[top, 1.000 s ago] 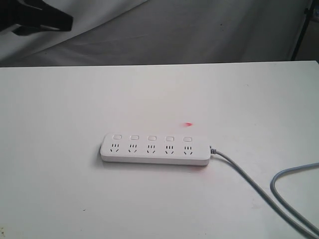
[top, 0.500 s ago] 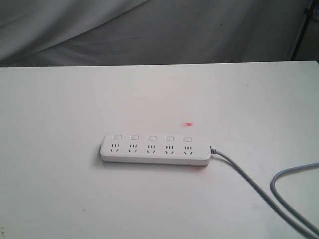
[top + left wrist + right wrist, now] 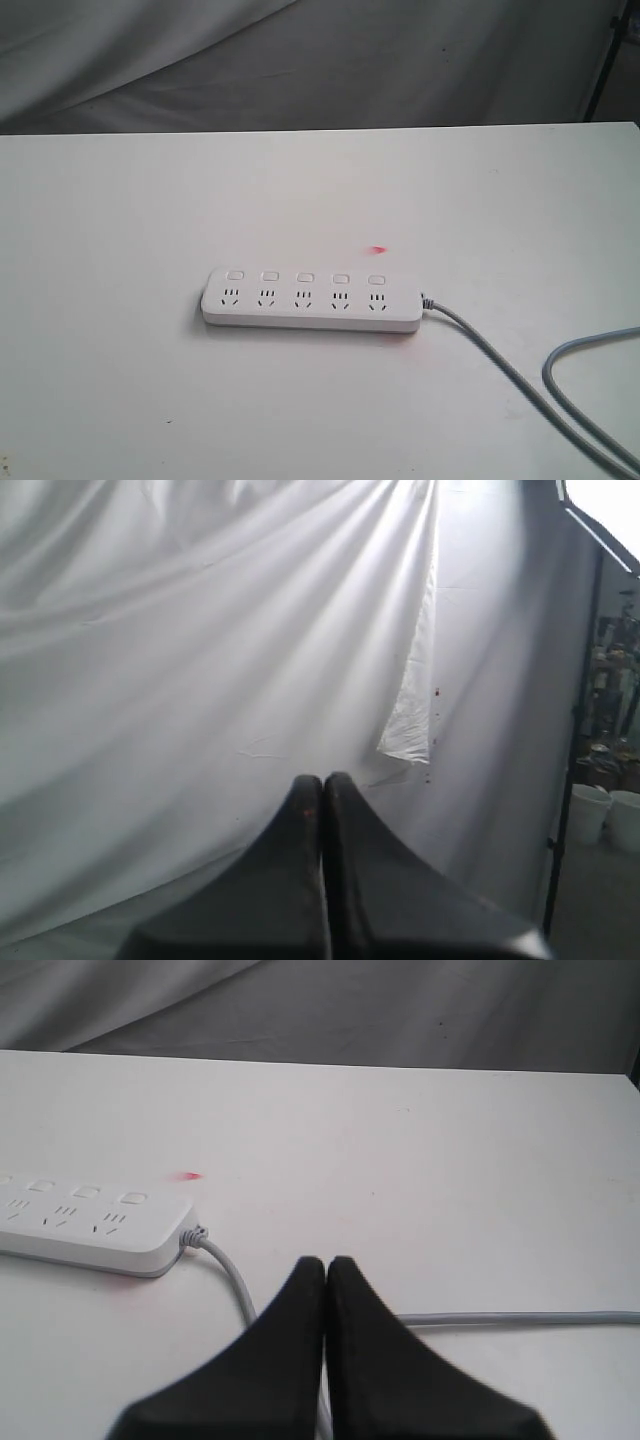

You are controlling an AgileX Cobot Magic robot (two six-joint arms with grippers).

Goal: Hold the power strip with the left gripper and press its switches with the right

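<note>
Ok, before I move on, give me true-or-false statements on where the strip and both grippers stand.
1. The power strip lies flat on the table, ungripped. True.
2. The left gripper clamps the strip. False: it is shut on nothing, facing a white cloth.
3. The grey cable leaves the strip's right end in the exterior view. True.
4. The right gripper presses a switch. False: it is shut, apart from the strip, near the cable.

Power strip (image 3: 318,311) lies flat on my white table (image 3: 120,220), five switches (image 3: 305,277) lined above their sockets (image 3: 303,298), grey cable (image 3: 500,368) curling off its right end, small red spot (image 3: 378,250) just behind.
</note>
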